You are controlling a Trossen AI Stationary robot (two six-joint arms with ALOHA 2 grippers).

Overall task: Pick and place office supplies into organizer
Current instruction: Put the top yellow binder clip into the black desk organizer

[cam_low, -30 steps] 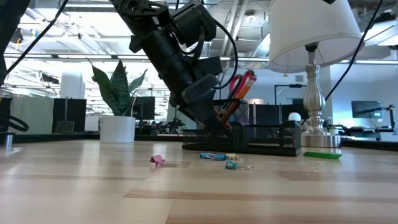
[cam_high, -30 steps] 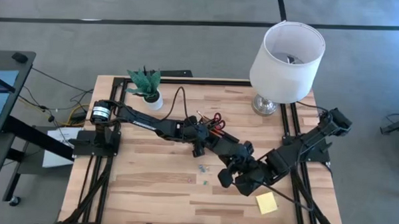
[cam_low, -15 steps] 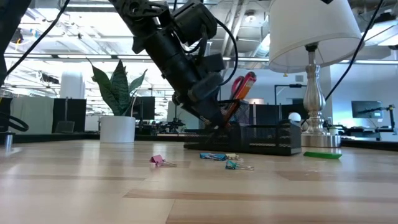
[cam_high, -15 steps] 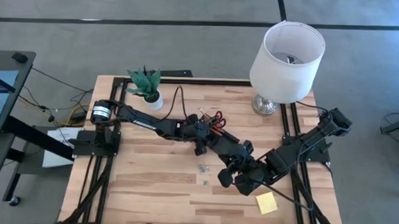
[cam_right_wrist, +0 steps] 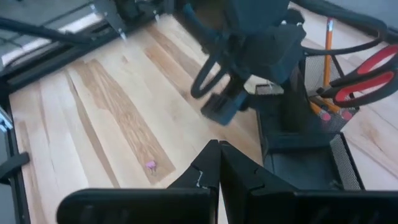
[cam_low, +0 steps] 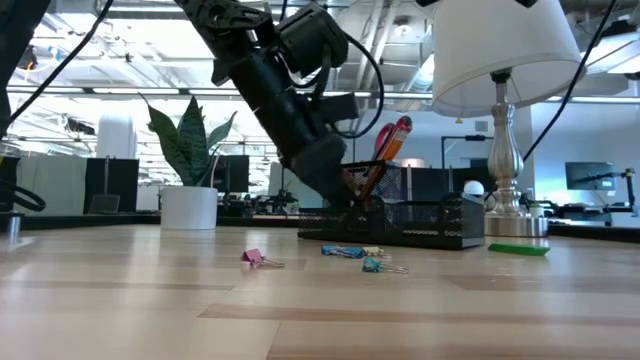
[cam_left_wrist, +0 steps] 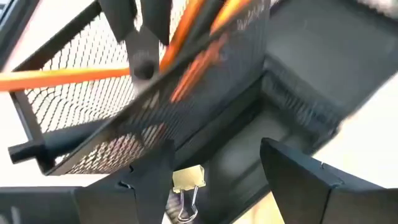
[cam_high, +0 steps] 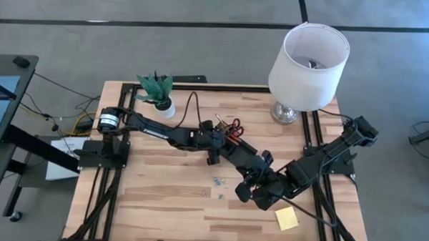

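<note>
Two tools: the left tool gapes over the organizer, a gold clip loose between its fingers, likely just released; the right tool waits shut above the worktop.

White-shaded lamp at surface far-right corner; potted green plant near far edge, left of centre.

Black metal-mesh organizer; pale smooth wood table; matt white lampshade
</note>
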